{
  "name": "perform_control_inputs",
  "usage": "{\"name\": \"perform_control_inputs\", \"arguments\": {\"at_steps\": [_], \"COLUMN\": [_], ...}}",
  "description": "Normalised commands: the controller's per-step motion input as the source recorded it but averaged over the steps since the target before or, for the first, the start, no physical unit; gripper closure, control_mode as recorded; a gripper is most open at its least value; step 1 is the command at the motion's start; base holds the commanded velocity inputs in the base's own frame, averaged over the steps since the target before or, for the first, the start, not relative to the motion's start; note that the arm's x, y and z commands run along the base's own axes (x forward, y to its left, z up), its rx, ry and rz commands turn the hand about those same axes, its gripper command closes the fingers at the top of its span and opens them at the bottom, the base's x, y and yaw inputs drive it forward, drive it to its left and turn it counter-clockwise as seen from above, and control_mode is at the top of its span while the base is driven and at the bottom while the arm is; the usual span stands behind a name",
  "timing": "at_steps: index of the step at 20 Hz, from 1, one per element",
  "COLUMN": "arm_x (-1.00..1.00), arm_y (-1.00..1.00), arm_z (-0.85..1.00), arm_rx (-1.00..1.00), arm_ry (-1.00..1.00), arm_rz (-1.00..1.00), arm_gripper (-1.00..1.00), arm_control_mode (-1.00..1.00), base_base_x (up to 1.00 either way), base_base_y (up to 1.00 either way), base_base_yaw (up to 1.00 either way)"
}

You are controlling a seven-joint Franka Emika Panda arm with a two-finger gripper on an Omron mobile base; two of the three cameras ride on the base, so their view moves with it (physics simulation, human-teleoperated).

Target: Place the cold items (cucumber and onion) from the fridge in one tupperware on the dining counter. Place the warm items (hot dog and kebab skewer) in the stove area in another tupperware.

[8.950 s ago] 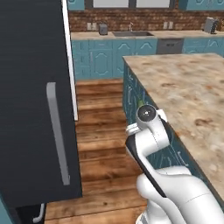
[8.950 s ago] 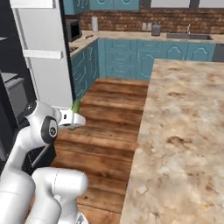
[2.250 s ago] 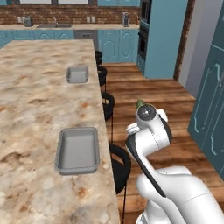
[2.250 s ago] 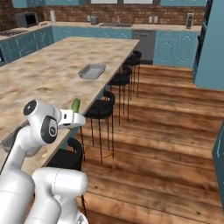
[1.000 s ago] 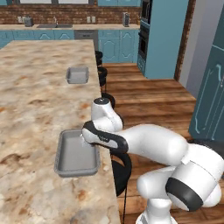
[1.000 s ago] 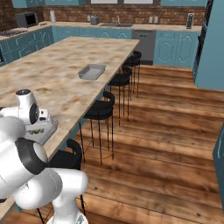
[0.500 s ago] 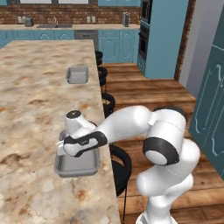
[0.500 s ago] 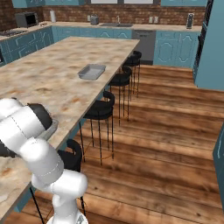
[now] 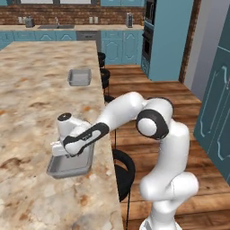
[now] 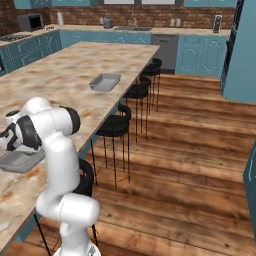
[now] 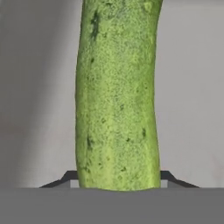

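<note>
Over the near tupperware (image 9: 67, 165) on the dining surface (image 9: 36, 94) | my claw (image 9: 60, 150) pinching the cucumber (image 11: 117, 96) just above the tray floor | cucumber not yet released; onion and both warm items left, I judge; far tupperware (image 9: 79, 77) looks empty

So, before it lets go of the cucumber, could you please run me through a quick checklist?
1. Cucumber between the pincer tips: ok, the fingers sit at both its sides.
2. Pincer over the near tupperware on the dining counter: ok, the hand sits above its grey floor.
3. Tupperware floor under the cucumber free of other items: ok in the hand view.
4. Cucumber low enough to drop safely: cannot tell, the gap to the floor is not visible.
5. Far tupperware left for the warm items: ok, it looks empty.
</note>
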Motion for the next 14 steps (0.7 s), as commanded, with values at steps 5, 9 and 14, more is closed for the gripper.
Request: {"name": "perform_control_inputs", "arguments": {"at_steps": [5, 9, 14], "arm_x": [-0.38, -0.18, -0.72], "arm_y": [-0.41, -0.48, -0.99], "arm_z": [0.23, 0.16, 0.88], "arm_rx": [0.13, 0.13, 0.28], "arm_ry": [-0.17, -0.34, -0.57], "arm_rz": [-0.07, 0.0, -0.02], "arm_gripper": [-1.0, -1.0, -1.0], "arm_control_mode": [-1.0, -1.0, -1.0], "base_base_x": [0.0, 0.0, 0.0], "base_base_y": [0.0, 0.0, 0.0], "base_base_yaw": [0.0, 0.0, 0.0]}}
